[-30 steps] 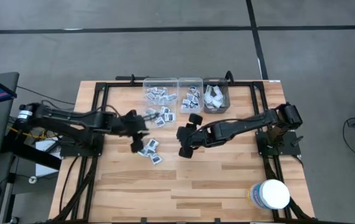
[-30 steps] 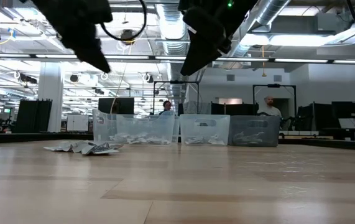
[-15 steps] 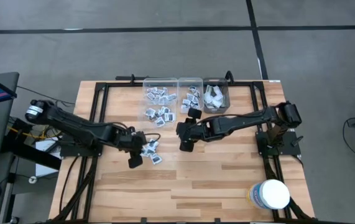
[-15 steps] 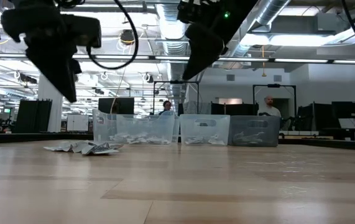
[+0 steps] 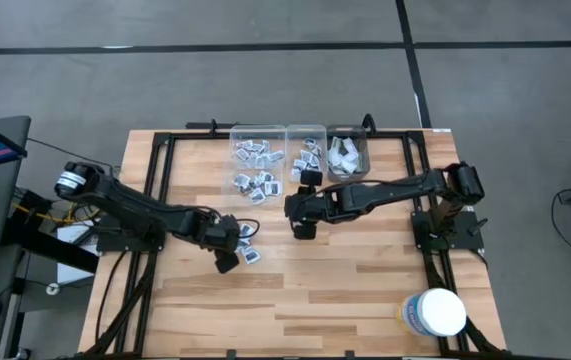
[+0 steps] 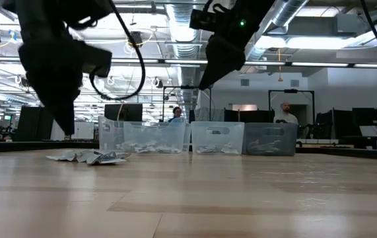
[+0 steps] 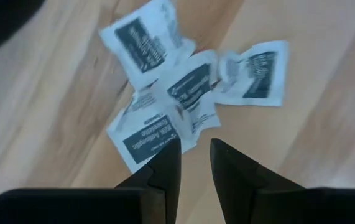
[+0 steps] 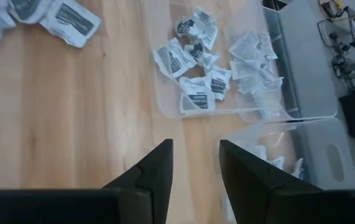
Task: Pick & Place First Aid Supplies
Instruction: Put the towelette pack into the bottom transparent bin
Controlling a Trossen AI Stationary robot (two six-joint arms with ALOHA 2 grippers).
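A big white round tub (image 5: 436, 312) stands at the near right corner of the wooden table (image 5: 355, 290), well apart from everything else.

Farther in, the left claw (image 5: 227, 258) hangs above the table just beside a small heap of flat square packets (image 5: 246, 243) lying loose on the wood. In the left wrist view its two dark fingers (image 7: 165, 171) stand a little apart with bare wood showing between them, so this claw is open and holds nothing; the loose packets (image 7: 183, 93), white with dark prints, overlap one another just ahead of the fingertips. In the low view the same heap (image 6: 89, 157) lies flat on the table left of the bins.

The right claw (image 5: 304, 228) hovers over bare wood near the table's middle, between the loose heap and the bins. Its fingers (image 8: 155, 171) are parted with nothing between them, so it too is open and empty.

At the far edge two clear bins and a dark grey one stand side by side, touching. The left bin (image 5: 257, 152) and the middle bin (image 5: 308, 150) hold more square packets, while the right bin (image 5: 348, 155) holds paler white wrappers. More packets (image 5: 256, 184) lie in another clear bin just in front of the left bin.

Beyond the table, two people (image 6: 286, 114) show far off in the room.
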